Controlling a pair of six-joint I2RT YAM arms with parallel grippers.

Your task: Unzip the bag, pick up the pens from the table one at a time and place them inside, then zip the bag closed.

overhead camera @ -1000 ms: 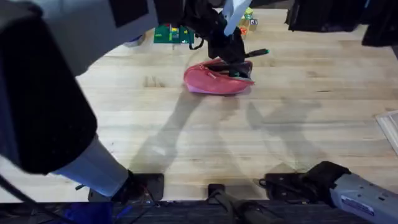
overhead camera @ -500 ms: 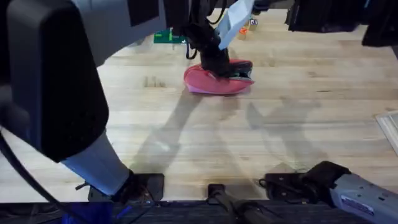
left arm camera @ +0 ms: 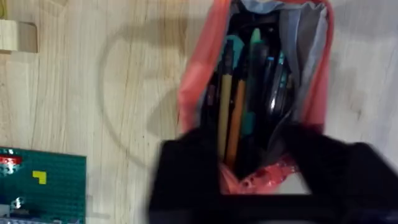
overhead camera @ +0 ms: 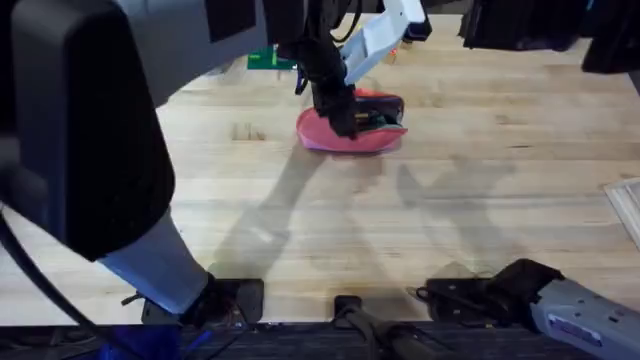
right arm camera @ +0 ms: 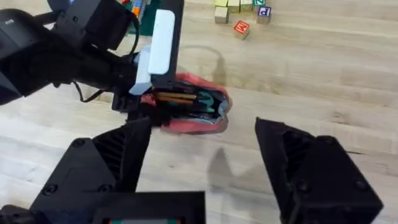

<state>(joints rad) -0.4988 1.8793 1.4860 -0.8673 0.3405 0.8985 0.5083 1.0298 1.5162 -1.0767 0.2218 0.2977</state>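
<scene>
Bag [overhead camera: 350, 130] sits toward the far middle of the table [overhead camera: 420, 230], mouth gaping with pens [left arm camera: 231, 118] already lying lengthwise inside. Left gripper [left arm camera: 255, 180] is right on top of it, fingers straddling one end of the pouch, though I can't tell if it's pinching the fabric. Right gripper [right arm camera: 202, 165] hangs wide open and empty, well back. Zipper runs along the pouch's long axis, so the left arm looks best placed to close it.

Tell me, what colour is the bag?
Pink; the bag shows best in the overhead view.
</scene>
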